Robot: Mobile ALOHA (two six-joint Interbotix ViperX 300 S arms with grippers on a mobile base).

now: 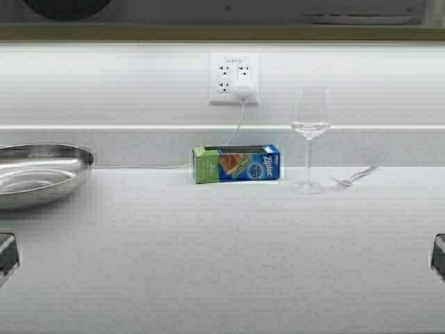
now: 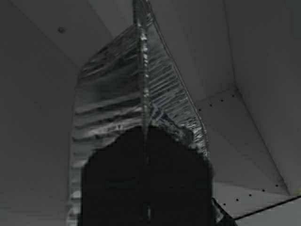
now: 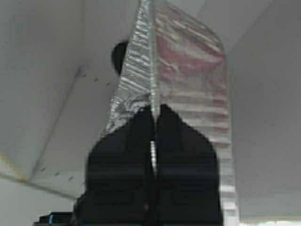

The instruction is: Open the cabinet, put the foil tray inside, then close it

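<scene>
The foil tray [image 2: 113,103] is a shiny ribbed aluminium tray, seen edge-on in both wrist views. My left gripper [image 2: 145,129] is shut on its rolled rim at one end. My right gripper [image 3: 154,110] is shut on the rim [image 3: 151,56] at the other end. Pale inner walls of the cabinet [image 2: 254,70] with rows of shelf-pin holes surround the tray [image 3: 188,70] in both wrist views. In the high view the cabinet's tan lower edge [image 1: 222,31] and part of its inside show along the top; the tray and both grippers are above that view.
On the white counter below stand a steel bowl [image 1: 38,170] at left, a Ziploc box [image 1: 236,163], a wine glass [image 1: 309,136] and a fork [image 1: 354,175]. A wall socket [image 1: 234,78] has a plugged-in cable. A dark round shape [image 3: 118,56] sits behind the tray.
</scene>
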